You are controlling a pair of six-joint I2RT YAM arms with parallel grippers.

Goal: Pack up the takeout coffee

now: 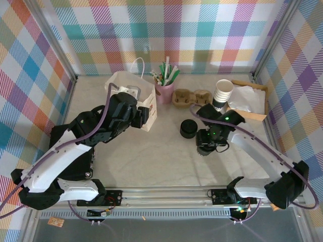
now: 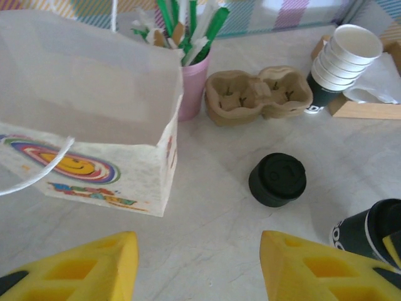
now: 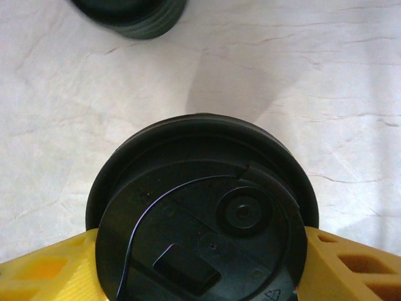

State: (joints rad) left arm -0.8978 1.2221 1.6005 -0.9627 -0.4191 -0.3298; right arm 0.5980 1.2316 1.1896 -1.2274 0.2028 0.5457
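takeout coffee (image 3: 200, 188) pinched by right gripper (image 3: 200, 248), well right of the paper bag (image 2: 94, 119) — not bagged yet. left gripper (image 2: 197, 254) spread, empty, beside the bag — i judge the carry and drop-in remain.

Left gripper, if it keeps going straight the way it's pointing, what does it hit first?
Probably bare table, in the gap between the paper bag and the black lid stack, since the left gripper tilts downward. Farther along sits the cardboard cup carrier. Depth is unclear.
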